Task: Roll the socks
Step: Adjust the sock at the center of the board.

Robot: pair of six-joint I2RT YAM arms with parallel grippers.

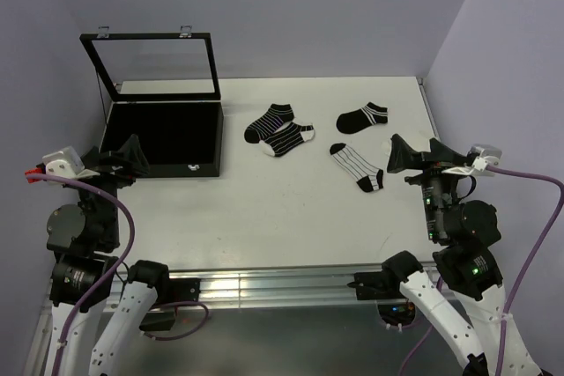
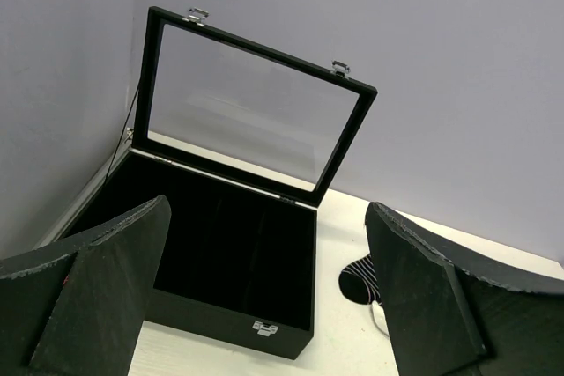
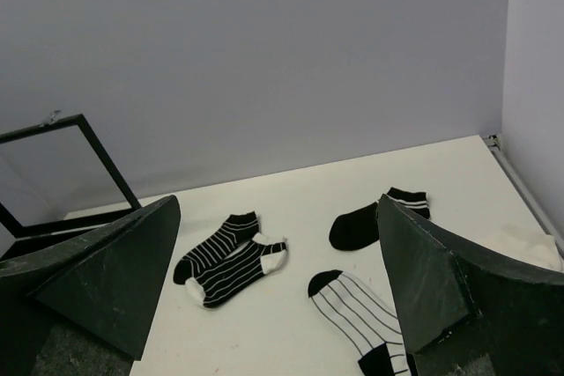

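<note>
Several socks lie flat on the white table. A black sock with white stripes [image 1: 268,121] overlaps a black striped sock with white toe and heel [image 1: 290,139]; both show in the right wrist view [image 3: 214,245] [image 3: 238,269]. A plain black sock with a striped cuff [image 1: 362,116] [image 3: 370,223] lies to their right. A white sock with black stripes [image 1: 356,165] [image 3: 356,308] lies near my right gripper [image 1: 402,158] [image 3: 275,292], which is open and empty. My left gripper [image 1: 129,163] [image 2: 264,305] is open and empty by the box; a sock toe [image 2: 358,280] peeks beside its right finger.
An open black display box [image 1: 163,135] [image 2: 220,253] with a raised glass lid [image 1: 152,65] [image 2: 251,103] stands at the back left. Purple walls close the back and both sides. The table's front edge has a metal rail [image 1: 273,286].
</note>
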